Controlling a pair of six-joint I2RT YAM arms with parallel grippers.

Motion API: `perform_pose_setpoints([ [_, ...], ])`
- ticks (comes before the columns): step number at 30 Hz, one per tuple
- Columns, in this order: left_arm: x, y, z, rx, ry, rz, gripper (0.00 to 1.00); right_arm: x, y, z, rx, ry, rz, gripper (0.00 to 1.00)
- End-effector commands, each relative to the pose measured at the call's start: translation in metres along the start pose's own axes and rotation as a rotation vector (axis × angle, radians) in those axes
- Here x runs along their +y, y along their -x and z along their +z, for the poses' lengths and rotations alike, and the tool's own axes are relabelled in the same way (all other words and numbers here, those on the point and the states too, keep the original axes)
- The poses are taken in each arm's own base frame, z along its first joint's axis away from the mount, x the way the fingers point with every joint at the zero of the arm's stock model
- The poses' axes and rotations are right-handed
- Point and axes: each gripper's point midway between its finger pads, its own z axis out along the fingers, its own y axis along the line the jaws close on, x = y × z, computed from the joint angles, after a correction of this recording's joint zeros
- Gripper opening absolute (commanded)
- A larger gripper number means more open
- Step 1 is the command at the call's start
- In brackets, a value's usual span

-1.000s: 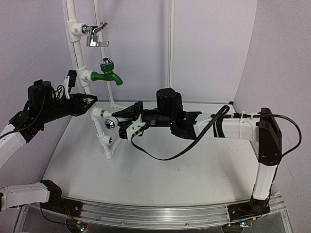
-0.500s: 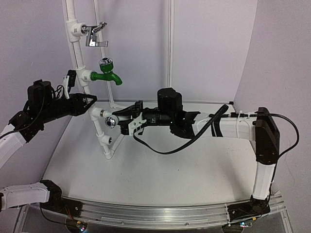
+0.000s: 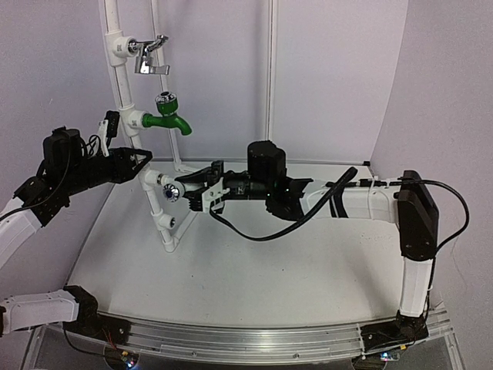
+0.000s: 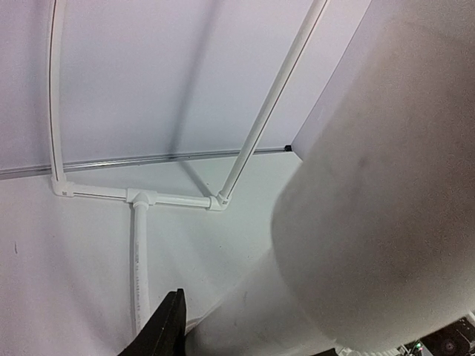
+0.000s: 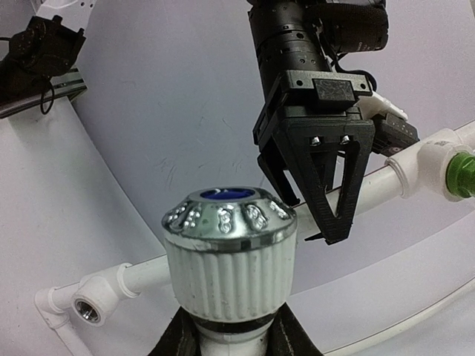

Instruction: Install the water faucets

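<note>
The white water faucet (image 5: 230,274), with a ribbed white knob and a chrome cap with a blue centre, is held between my right gripper's (image 5: 230,340) fingers. In the top view the faucet (image 3: 171,193) sits right beside the lower part of the white pipe frame (image 3: 164,222), with my right gripper (image 3: 189,191) shut on it. My left gripper (image 3: 145,165) is closed around the pipe just above. In the left wrist view the pipe (image 4: 356,222) fills the right side of the frame, blurred, between the left gripper's (image 4: 252,343) fingers.
A green-bodied tap (image 3: 171,117) and an all-chrome lever tap (image 3: 151,57) are mounted higher on the pipe frame. An open threaded fitting (image 5: 85,310) shows on the pipe's lower end. The frame's base pipes (image 4: 141,199) lie on the white table near the back wall.
My right arm has shifted slightly left, bringing the faucet closer to the pipe. My left arm has stayed in place on the pipe.
</note>
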Motion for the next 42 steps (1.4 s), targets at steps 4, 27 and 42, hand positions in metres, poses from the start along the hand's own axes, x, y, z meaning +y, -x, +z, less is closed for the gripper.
perform_pose_setpoints([
  [4, -0.054, -0.017, -0.007, 0.126, -0.269, -0.277, 0.00, -0.016, -0.027, 0.008, 0.098, -0.091, 0.079, 0.00],
  [27, -0.055, -0.017, -0.009, 0.115, -0.266, -0.291, 0.00, -0.004, -0.045, 0.009, 0.115, -0.161, 0.246, 0.00],
  [42, -0.054, -0.015, -0.010, 0.106, -0.261, -0.290, 0.00, 0.004, -0.066, 0.000, 0.119, -0.203, 0.391, 0.00],
])
